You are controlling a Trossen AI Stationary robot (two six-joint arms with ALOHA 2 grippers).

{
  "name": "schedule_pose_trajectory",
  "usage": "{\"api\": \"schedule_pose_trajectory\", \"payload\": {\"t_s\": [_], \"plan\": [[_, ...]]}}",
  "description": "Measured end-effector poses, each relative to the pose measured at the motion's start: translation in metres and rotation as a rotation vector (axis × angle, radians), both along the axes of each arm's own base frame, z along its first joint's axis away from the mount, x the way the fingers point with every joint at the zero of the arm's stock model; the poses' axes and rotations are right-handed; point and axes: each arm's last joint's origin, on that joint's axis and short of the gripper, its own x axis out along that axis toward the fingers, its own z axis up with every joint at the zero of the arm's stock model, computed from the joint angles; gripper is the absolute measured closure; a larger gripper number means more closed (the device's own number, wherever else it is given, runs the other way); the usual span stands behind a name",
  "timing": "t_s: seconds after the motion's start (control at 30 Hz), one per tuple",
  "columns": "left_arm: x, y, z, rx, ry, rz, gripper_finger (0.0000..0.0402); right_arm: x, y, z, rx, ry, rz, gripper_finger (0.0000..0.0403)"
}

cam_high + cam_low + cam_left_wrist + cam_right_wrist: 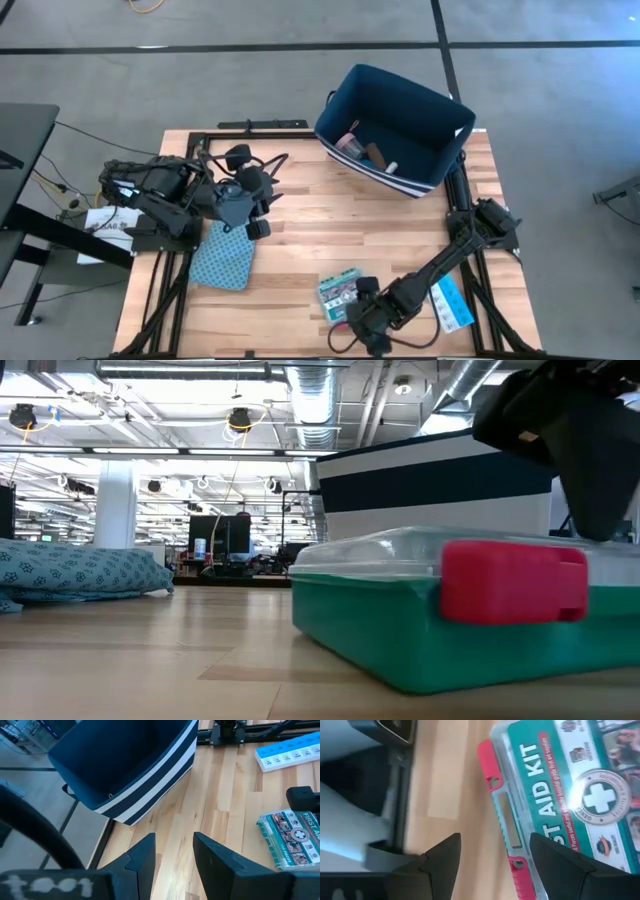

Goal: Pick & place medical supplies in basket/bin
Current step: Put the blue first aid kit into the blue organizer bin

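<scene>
The green first-aid box (338, 289) lies flat near the table's near edge; its red clasps (492, 777) face that edge. My right gripper (362, 318) hovers open over the clasp edge (495, 860), one finger over the lid, one over bare wood. In the low view it hangs above the box (420, 625). The light-blue pill organizer (451, 303) lies right of the box. The navy bin (395, 130) stands at the far right and holds a pink roll (350, 145) and a brown bar (376, 154). My left gripper (172, 855) waits open at the table's left.
The teal patterned pouch (222, 255) lies on the table's left part, below my left gripper (255, 215). Bare wood stretches between the pouch, the box and the bin. A black frame runs along the table's edges (260, 125).
</scene>
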Motion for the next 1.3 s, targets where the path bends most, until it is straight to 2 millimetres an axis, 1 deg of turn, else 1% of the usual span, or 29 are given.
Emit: {"api": "schedule_pose_trajectory", "payload": {"t_s": [0.07,0.17,0.23,0.27,0.33,0.47,0.53,0.7,0.8,0.97,1.1,1.13,1.23,1.3], "plan": [[0.000,0.000,0.000,0.003,0.000,0.001,0.0278,0.002,-0.007,-0.001,-0.060,-0.008,-0.010,0.0168],[0.000,0.000,0.000,0.004,-0.001,0.002,0.0278,0.008,-0.025,-0.003,-0.139,0.016,-0.063,0.0168],[0.000,0.000,0.000,0.001,0.001,-0.001,0.0278,0.009,-0.033,-0.002,-0.161,0.039,-0.093,0.0168],[0.000,0.000,0.000,0.001,0.001,-0.001,0.0278,0.009,-0.035,-0.001,-0.162,0.044,-0.098,0.0168],[0.000,0.000,0.000,0.001,0.002,-0.001,0.0278,0.007,-0.030,0.001,-0.149,0.036,-0.076,0.0168],[-0.001,0.000,-0.001,0.004,0.009,0.000,0.0278,-0.001,-0.013,0.009,-0.156,0.018,0.018,0.0168],[-0.001,0.000,-0.001,0.006,0.016,0.000,0.0278,-0.002,-0.012,0.009,-0.148,0.022,-0.008,0.0168],[-0.001,0.001,-0.001,-0.005,0.013,0.012,0.0278,0.000,-0.018,0.009,-0.097,0.060,-0.267,0.0168],[-0.001,0.001,-0.001,-0.010,0.010,0.016,0.0279,0.004,-0.024,0.009,-0.099,0.035,-0.346,0.0168],[-0.001,0.001,-0.001,-0.012,0.008,0.018,0.0279,0.019,-0.033,0.010,-0.083,-0.034,-0.319,0.0168],[-0.001,0.001,-0.001,-0.012,0.008,0.018,0.0279,0.027,-0.041,0.006,0.033,0.073,-0.333,0.0168],[-0.001,0.001,-0.001,-0.012,0.008,0.018,0.0279,0.029,-0.042,0.006,0.062,0.075,-0.332,0.0168],[-0.002,-0.001,-0.001,-0.017,0.006,0.018,0.0279,0.036,-0.040,0.010,0.114,0.018,-0.292,0.0168],[-0.002,-0.003,-0.002,-0.024,0.008,0.004,0.0279,0.040,-0.037,0.015,0.162,-0.035,-0.232,0.0168]]}}
